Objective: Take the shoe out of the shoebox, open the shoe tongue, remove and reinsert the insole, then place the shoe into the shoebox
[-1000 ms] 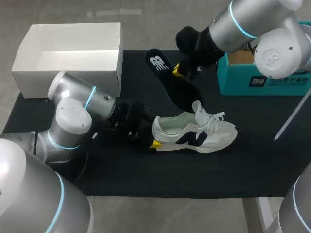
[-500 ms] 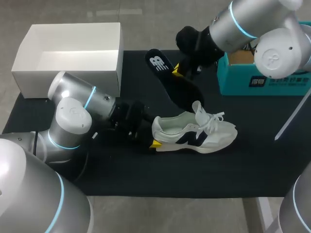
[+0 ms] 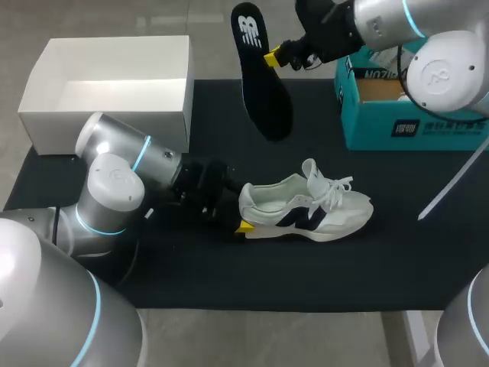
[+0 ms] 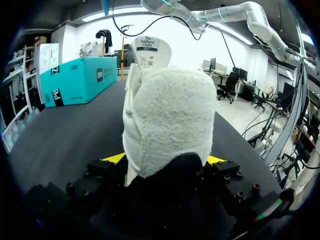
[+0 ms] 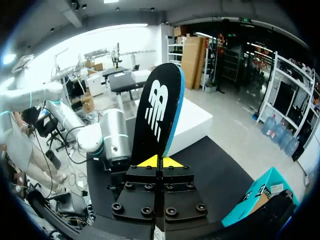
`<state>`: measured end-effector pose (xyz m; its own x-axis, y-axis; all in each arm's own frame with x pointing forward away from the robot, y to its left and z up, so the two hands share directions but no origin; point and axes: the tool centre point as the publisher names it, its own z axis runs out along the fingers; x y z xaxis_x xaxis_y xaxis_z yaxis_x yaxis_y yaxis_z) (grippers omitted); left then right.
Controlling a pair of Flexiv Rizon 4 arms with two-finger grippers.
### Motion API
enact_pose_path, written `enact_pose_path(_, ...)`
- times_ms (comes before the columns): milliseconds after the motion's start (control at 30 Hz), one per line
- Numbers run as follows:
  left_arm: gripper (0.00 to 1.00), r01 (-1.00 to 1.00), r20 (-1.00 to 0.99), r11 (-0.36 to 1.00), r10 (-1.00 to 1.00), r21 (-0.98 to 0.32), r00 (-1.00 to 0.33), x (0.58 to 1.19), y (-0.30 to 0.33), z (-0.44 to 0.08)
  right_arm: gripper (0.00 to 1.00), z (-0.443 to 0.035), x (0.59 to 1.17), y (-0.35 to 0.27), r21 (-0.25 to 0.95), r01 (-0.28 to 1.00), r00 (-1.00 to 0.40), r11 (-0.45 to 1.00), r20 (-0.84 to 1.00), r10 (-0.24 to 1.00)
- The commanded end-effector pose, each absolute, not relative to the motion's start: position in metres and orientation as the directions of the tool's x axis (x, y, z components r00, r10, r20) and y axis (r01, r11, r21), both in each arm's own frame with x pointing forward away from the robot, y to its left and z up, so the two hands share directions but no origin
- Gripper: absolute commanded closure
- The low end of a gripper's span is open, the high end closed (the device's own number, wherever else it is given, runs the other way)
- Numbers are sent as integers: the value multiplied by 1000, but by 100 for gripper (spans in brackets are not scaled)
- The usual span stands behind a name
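A white sneaker with a dark side logo lies on its sole on the black mat, toe to the right. My left gripper is shut on its heel. In the left wrist view the fuzzy heel fills the gap between the yellow tips, which touch it on both sides. My right gripper is shut on the edge of the black insole. It holds the insole in the air above the mat's back edge, well clear of the shoe. In the right wrist view the insole stands up from the shut tips.
An open white shoebox sits at the back left of the mat, close behind my left arm. A teal box stands at the back right, under my right arm. The mat in front of the shoe is bare.
My right gripper has lifted the insole up and back, away from the shoe's opening. The left arm and the shoe have stayed put.
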<state>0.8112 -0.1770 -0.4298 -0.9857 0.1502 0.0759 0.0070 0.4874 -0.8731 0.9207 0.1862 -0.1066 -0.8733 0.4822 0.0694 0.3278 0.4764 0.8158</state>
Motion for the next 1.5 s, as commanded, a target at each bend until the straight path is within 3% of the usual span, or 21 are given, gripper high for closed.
enact_pose_path(33, 100, 7, 76, 489, 151, -872, -986, 811, -178, -431, 100, -102, 906, 172, 814, 358, -853, 457, 87, 515)
enact_pose_path(333, 100, 7, 76, 489, 151, -872, -986, 811, -178, -431, 100, -84, 867, 162, 819, 427, -824, 383, 178, 538)
enact_pose_path(767, 100, 7, 76, 489, 151, -872, -986, 811, -178, -431, 100, -66, 815, 154, 796, 474, -772, 376, 171, 612)
enact_pose_path(1267, 100, 7, 76, 489, 151, -872, -986, 811, -178, -431, 100, -66, 815, 154, 796, 474, -772, 376, 171, 612)
enact_pose_path(1500, 100, 7, 76, 489, 151, -872, -986, 811, -178, -431, 100, -50, 770, 125, 827, 486, -770, 282, 252, 586)
